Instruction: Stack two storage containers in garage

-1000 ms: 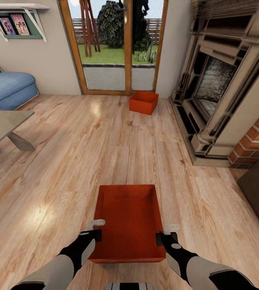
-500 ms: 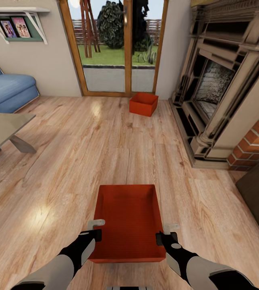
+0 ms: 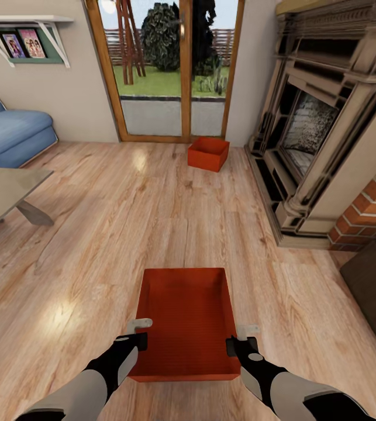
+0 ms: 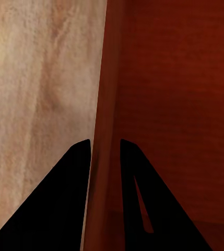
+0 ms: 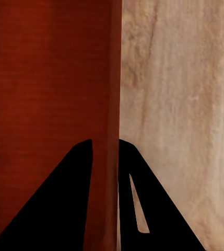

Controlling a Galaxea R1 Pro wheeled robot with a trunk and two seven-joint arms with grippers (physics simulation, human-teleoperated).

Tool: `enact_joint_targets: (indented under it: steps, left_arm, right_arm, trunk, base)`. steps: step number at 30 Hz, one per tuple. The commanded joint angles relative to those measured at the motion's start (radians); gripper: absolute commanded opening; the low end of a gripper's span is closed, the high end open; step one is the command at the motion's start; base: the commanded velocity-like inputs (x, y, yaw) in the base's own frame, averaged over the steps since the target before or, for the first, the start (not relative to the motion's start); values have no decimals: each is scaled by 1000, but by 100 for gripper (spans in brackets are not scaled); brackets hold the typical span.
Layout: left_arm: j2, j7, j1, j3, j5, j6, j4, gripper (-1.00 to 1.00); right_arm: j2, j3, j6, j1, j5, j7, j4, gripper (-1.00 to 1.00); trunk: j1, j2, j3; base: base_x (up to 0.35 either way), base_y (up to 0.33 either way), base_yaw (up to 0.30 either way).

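Observation:
An orange-red storage container (image 3: pixel 188 316) hangs in front of me above the living room's light wood floor, held by both arms. My left gripper (image 3: pixel 142 333) is shut on its left wall (image 4: pixel 104 130), one finger inside and one outside. On the opposite wall (image 5: pixel 114 104) my right gripper (image 3: pixel 234 340) is shut the same way. The second storage container (image 3: pixel 209 153) sits on the plank floor far ahead, by the glass doors and beside the fireplace. The garage is out of view.
A brick-and-stone fireplace (image 3: pixel 322 134) lines the right side, with a dark block (image 3: pixel 375 286) at the near right. A blue sofa (image 3: pixel 9 131) and a grey table (image 3: pixel 6 190) stand at the left. Wood-framed glass doors (image 3: pixel 170 70) close the far wall.
The whole view has slid a little: the far container, the doors and the fireplace look slightly lower. The held container and both grippers keep their place in the picture.

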Motion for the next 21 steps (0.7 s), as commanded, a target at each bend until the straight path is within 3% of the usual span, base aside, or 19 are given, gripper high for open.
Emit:
enact_joint_targets:
  steps: [1,21]
  left_arm:
    - [6,11,0,14,-25,7,-6,-100]
    - [6,11,0,14,-25,7,-7,-100]
  right_arm:
    - [0,-5,-4,0,-20,-6,4,-100]
    - [4,-5,-5,0,-21,-6,4,-100]
  trunk:
    - [-4,7,3]
    - [-81,147,65]
  base:
    - [0,0,0]
    - [0,0,0]
